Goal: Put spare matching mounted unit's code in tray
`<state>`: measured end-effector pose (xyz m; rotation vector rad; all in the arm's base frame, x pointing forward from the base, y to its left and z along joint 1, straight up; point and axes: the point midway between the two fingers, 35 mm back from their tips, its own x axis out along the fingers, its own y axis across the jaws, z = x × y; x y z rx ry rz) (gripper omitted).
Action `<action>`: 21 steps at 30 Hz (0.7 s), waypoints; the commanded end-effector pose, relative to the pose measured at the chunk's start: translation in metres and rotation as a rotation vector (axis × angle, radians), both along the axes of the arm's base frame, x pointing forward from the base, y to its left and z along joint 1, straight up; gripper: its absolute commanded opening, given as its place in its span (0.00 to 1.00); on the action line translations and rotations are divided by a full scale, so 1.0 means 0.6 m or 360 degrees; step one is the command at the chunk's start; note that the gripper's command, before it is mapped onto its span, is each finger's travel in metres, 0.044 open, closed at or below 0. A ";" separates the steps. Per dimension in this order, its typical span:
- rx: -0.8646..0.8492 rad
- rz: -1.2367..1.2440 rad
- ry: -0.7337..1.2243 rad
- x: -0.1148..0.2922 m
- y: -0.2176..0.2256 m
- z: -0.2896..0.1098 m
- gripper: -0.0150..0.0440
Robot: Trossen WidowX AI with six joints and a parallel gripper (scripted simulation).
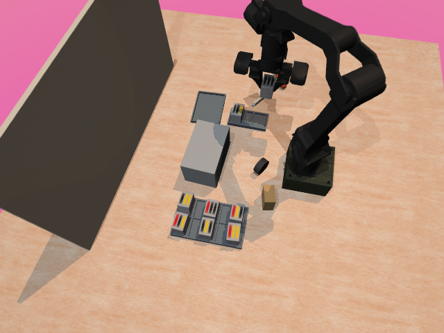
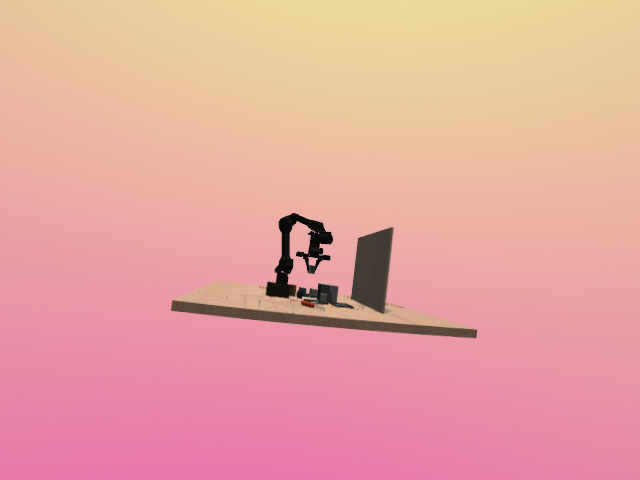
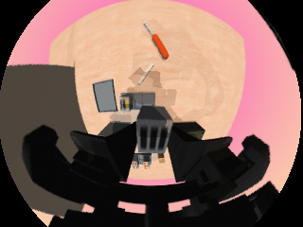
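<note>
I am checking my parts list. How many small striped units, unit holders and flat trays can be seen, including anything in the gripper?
Striped units: 8 (six in the large holder, one in the small holder, one held in the gripper)
Holders: 2 (large holder, small holder)
Tray: 1
Total: 11

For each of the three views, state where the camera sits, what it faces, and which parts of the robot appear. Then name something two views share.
Top: high above the table, angled down; shows the whole arm, its base, and the gripper shut on a grey unit.
Exterior: far off to the side, level with the table; whole arm small beside the dark panel.
Wrist: on the gripper, looking down past its fingers at the held unit.
Shared: top and wrist both show the tray.
</note>
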<state>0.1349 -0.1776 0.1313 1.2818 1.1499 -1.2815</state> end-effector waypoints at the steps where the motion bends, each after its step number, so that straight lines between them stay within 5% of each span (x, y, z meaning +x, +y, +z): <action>1: -0.0006 0.0027 0.0004 0.011 -0.004 0.008 0.25; 21: -0.0025 0.0123 -0.0021 0.158 -0.043 0.026 0.25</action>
